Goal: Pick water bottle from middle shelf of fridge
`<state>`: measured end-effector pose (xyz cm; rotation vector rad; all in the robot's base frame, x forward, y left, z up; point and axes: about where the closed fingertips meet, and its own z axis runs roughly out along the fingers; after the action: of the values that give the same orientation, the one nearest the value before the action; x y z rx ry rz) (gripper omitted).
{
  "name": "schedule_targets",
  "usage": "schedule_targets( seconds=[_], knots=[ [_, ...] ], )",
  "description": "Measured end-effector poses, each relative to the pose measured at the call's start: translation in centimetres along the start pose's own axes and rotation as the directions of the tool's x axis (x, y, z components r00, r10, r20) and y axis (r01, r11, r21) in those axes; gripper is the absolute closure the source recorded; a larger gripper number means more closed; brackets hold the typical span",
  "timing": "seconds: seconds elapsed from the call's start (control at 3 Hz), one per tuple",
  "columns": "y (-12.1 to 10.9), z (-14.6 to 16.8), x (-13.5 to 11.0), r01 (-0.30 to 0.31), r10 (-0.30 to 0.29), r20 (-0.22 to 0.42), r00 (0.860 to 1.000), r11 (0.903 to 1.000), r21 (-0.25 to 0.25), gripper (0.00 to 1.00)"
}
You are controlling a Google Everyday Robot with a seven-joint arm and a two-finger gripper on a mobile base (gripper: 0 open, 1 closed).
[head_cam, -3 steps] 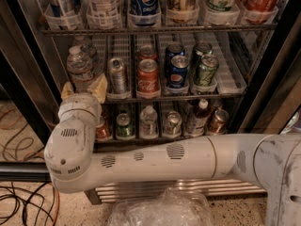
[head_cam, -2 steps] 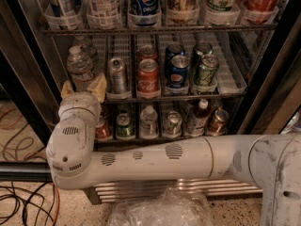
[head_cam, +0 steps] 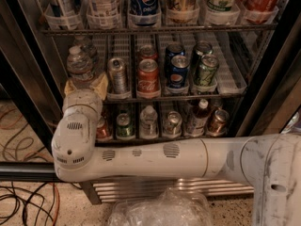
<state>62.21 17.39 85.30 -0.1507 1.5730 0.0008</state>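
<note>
Presently on record, item one: water bottle [head_cam: 79, 66], clear, ribbed, white cap. It stands upright, long axis vertical and cap up, in the leftmost lane of the middle shelf [head_cam: 231, 81], at the front edge. Item two: gripper [head_cam: 85, 85], at the bottle's foot, claw wide, with one tan finger [head_cam: 70, 86] left of the base and one right. Whether the pads touch the plastic I cannot tell. Item three: white arm [head_cam: 155, 157], lying across my view below that shelf, from the right side to the wrist under the bottle. Neighbours on the same rack, each in its own lane: silver can [head_cam: 116, 74] just beside the bottle, then red can [head_cam: 148, 75], blue can [head_cam: 178, 72], green can [head_cam: 205, 69]. The rightmost lane shows bare slotted plastic. Fridge [head_cam: 164, 188]: door frame close on the bottle's left, rack of clear cups overhead, smaller drinks below. Floor: speckled, cables [head_cam: 19, 204] at left, crumpled clear plastic [head_cam: 160, 211] before the grille.
</note>
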Motion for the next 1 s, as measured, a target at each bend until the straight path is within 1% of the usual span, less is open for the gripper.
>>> schedule_targets(
  seconds=[0.33,0.67,1.0],
  knots=[
    [0.2,0.88,0.49,-0.015,0.015,-0.003,1.0,0.9999,0.004,0.29],
    [0.8,1.0,0.4,-0.015,0.014,-0.01,1.0,0.9996,-0.024,0.46],
    [0.8,1.0,0.4,-0.014,0.014,-0.01,1.0,0.9996,-0.024,0.7]
  ],
)
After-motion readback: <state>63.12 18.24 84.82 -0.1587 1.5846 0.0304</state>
